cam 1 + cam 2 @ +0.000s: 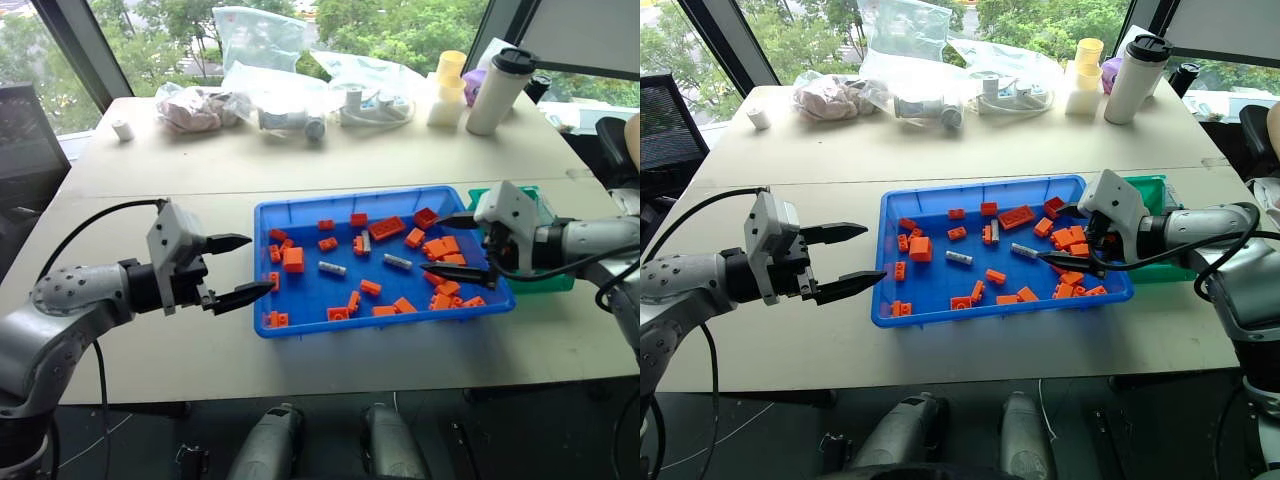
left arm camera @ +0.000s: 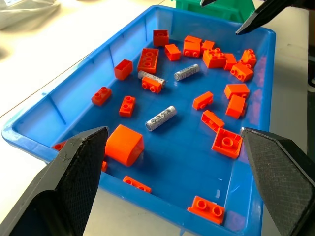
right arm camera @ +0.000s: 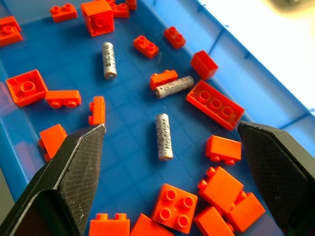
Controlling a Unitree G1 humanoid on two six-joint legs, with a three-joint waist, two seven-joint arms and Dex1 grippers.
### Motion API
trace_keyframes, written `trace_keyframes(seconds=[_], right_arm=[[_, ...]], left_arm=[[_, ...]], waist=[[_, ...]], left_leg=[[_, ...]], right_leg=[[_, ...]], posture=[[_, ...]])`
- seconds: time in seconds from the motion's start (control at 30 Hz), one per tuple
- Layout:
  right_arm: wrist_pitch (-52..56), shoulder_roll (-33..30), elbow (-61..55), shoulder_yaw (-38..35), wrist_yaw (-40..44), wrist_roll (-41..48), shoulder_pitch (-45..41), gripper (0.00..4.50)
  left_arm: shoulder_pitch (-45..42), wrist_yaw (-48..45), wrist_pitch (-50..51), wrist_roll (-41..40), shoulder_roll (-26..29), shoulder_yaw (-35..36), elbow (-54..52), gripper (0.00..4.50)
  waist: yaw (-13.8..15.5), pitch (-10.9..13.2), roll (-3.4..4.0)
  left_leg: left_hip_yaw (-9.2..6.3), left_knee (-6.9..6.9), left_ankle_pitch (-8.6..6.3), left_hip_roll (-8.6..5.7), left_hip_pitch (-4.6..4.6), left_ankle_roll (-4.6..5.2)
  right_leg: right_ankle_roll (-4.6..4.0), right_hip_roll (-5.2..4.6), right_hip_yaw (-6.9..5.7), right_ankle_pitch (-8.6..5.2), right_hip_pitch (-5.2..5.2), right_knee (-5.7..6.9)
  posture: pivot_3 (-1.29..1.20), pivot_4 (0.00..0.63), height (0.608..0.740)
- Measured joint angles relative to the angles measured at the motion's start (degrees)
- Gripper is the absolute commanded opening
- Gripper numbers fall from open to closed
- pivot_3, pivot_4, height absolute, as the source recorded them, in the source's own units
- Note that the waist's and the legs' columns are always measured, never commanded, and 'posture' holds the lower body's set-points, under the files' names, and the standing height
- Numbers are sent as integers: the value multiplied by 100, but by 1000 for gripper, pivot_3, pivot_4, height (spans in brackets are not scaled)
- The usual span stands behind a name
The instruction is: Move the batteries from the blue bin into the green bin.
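Inside blue bin [image 1: 300,322], three silver-grey printed batteries [image 3: 164,136] among orange bricks [image 1: 293,259], both grippers' fingers spread, empty

Bright, even daylight comes in from the windows [image 1: 150,40] behind the desk [image 1: 330,160], so shadows are soft, just faint ones under the bricks [image 2: 123,145] in the blue bin [image 2: 162,187]. The bin floor has a mild sheen and the plastic bags [image 1: 300,80] at the back throw a bit of glare, with the pale desk top looking slightly washed out in the wrist views. Head views are sharp mid-frame, and up close the pincer fingers [image 3: 64,182] look soft and oversized.
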Motion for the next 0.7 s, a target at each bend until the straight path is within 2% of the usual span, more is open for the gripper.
trace_keyframes(seconds=[0.17,0.4,0.7], right_arm=[[52,773,310,791,-129,-346,-584,4394],[69,1590,952,1830,-205,-964,-946,4394],[-84,2127,1714,2172,-294,-1516,-1220,4394]], left_arm=[[18,90,49,0,-35,-27,-73,4500],[106,228,69,0,-61,-16,-217,4500],[330,446,70,-4,-150,22,-464,4500]], waist=[[2,0,-1],[17,0,-1],[-8,0,0]], left_leg=[[-1,0,10,0,0,-17],[-2,0,15,-3,-1,-26],[-2,-2,17,-2,-1,-30]], right_leg=[[0,2,0,0,-1,0],[0,9,0,0,-2,0],[0,13,1,0,-6,3]], posture=[[0,150,740],[0,150,740],[0,150,740]])
